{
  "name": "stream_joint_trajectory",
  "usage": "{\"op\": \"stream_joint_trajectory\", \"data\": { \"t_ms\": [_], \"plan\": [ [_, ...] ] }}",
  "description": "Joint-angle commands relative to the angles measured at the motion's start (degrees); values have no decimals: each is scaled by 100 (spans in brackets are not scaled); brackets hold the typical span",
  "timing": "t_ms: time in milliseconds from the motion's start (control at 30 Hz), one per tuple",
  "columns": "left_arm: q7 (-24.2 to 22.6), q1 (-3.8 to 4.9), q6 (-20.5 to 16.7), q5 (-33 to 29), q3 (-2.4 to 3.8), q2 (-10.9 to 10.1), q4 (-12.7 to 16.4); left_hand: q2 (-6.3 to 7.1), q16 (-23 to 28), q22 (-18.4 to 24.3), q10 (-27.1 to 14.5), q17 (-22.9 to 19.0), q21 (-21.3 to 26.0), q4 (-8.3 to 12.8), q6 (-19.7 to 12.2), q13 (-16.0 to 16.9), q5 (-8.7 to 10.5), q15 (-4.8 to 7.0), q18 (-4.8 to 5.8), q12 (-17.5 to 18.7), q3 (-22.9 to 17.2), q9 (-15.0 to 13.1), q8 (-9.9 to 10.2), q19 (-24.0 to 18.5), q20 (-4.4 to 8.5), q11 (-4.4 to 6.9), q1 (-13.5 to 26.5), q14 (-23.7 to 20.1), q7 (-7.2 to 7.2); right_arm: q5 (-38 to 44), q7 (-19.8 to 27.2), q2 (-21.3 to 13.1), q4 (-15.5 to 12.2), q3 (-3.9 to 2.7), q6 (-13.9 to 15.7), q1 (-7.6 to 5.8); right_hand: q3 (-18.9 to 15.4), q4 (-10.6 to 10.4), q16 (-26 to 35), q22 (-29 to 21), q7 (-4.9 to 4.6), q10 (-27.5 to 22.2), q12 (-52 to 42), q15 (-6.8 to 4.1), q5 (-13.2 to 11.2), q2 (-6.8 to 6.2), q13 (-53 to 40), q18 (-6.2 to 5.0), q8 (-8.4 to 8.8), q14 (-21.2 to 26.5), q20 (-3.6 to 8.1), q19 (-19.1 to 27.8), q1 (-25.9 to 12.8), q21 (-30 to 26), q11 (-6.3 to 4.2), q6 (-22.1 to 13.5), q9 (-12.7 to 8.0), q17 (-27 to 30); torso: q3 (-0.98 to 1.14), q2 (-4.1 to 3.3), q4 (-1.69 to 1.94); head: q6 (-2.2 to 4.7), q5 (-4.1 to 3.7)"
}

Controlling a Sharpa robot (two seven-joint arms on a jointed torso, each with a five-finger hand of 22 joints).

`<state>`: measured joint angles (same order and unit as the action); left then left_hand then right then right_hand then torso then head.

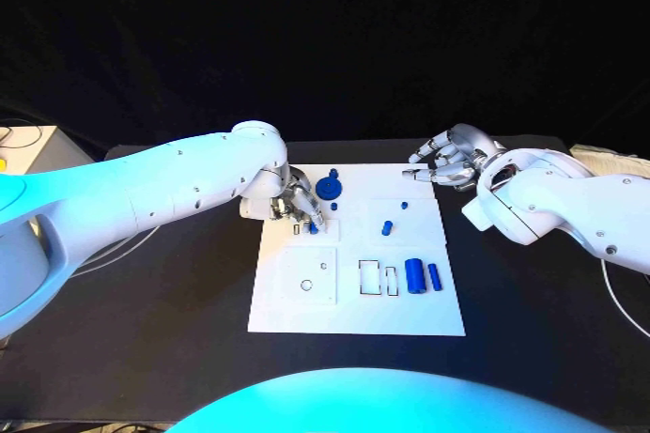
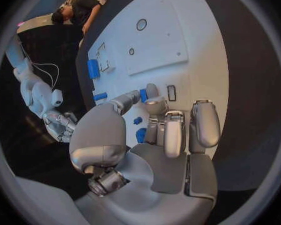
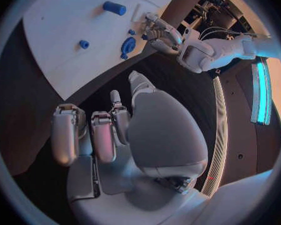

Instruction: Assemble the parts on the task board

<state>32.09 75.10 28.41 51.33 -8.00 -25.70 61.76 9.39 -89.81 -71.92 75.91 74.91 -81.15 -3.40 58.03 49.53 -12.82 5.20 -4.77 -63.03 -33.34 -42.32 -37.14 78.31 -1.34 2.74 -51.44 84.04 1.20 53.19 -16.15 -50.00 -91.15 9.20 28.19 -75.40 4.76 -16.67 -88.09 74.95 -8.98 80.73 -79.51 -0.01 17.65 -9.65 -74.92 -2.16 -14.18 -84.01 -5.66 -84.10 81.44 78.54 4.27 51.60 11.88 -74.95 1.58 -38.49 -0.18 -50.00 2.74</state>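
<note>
The left hand (image 1: pixel 296 206) pinches a small blue peg (image 1: pixel 313 226) low over the task board (image 1: pixel 356 306), at about ten o'clock of its middle, seemingly seating it. The right hand (image 1: pixel 451 158), fingers loosely apart, holds nothing at the board's one o'clock corner. Next, I judge, the peg needs lining up and pressing down; two blue cylinders (image 1: pixel 422 276) wait at four o'clock.

Right hand (image 3: pixel 109 135) hangs empty beside task board (image 3: pixel 65 45).
</note>
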Motion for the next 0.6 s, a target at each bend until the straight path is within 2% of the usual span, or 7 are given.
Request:
{"op": "stream_joint_trajectory", "data": {
  "t_ms": [33, 267, 367, 433, 467, 500, 600],
  "plan": [
    [-37, -27, -49, 62, -11, -13, 43, 72, -19, 22, 12, 1509, 25, -17, 5, -7, 35, 6, 55, -10, 76, 9, 31, -31, 9, -19, -18, 596, -2, 34, 80, -4, -6, -1, -62, 3, 15, 7, 27, 878, -16, -32, 13, 3, 29, 6, -502, -45, -37, -485, -22, -123, -50, -38, 5, -39, -5, -1074, -1, -6, 0, 0, 3],
    [-53, -27, -164, 135, -5, -117, 176, 153, -19, 36, -1, 1509, 38, -198, 25, -31, 83, 3, 51, 5, 394, 27, 58, -39, 7, -24, -28, 596, 4, 30, 89, -7, -6, -1, -58, 4, 15, 7, 29, 869, -16, -39, 20, 3, 30, 5, -495, -49, -38, -484, -23, -116, -50, -55, 5, -40, -5, -1069, -2, -3, 1, 0, -6],
    [-62, -25, -242, 168, 18, -190, 272, 138, -19, 33, 3, 1509, 42, -372, 41, -25, 425, 2, 51, -3, 613, 38, 77, -36, 5, -24, -106, 596, 4, 27, 94, -9, -3, -1, -53, 5, 15, 7, 29, 869, -16, -39, 20, 3, 30, 5, -495, -49, -38, -484, -23, -116, -50, -55, 5, -40, -5, -1069, -2, 3, 1, 0, -11],
    [-66, -24, -283, 188, 49, -245, 344, 134, -19, 32, 3, 1509, 42, -417, 44, -28, 495, 2, 51, -2, 666, 41, 81, -34, 5, -25, -137, 596, 4, 23, 97, -11, -1, -1, -51, 7, 15, 7, 29, 869, -16, -39, 20, 3, 30, 5, -495, -49, -38, -484, -23, -116, -50, -55, 5, -40, -5, -1069, -1, 8, 1, 0, -16],
    [-67, -22, -297, 205, 71, -269, 378, 129, -19, 35, 4, 1509, 46, -502, 49, -28, 715, 2, 50, -5, 759, 43, 86, -35, 5, -25, -174, 596, 3, 21, 99, -13, 0, -1, -50, 8, 15, 7, 29, 869, -16, -39, 20, 3, 30, 5, -495, -49, -38, -484, -23, -116, -50, -55, 5, -40, -5, -1069, -1, 8, 2, 0, -19],
    [-68, -21, -310, 226, 97, -293, 411, 124, -19, 38, 6, 1509, 49, -553, 50, -24, 821, 2, 49, -10, 817, 43, 87, -36, 5, -24, -217, 596, 3, 19, 101, -14, 1, -1, -49, 9, 15, 7, 29, 869, -16, -39, 20, 3, 30, 5, -495, -49, -38, -484, -23, -116, -50, -55, 5, -40, -5, -1069, -1, 7, 2, 0, -16],
    [-66, -10, -339, 284, 182, -381, 530, 134, -19, 49, -15, 1509, 57, -622, 38, -66, 920, 4, 46, 16, 905, 39, 87, -43, 6, -26, -273, 596, 6, 14, 104, -16, 6, -1, -47, 13, 14, 6, 31, 867, -16, -35, 16, 3, 31, 4, -498, -50, -39, -483, -23, -114, -53, -61, 5, -41, -6, -1066, 2, 5, -1, 0, -7]
  ]
}}
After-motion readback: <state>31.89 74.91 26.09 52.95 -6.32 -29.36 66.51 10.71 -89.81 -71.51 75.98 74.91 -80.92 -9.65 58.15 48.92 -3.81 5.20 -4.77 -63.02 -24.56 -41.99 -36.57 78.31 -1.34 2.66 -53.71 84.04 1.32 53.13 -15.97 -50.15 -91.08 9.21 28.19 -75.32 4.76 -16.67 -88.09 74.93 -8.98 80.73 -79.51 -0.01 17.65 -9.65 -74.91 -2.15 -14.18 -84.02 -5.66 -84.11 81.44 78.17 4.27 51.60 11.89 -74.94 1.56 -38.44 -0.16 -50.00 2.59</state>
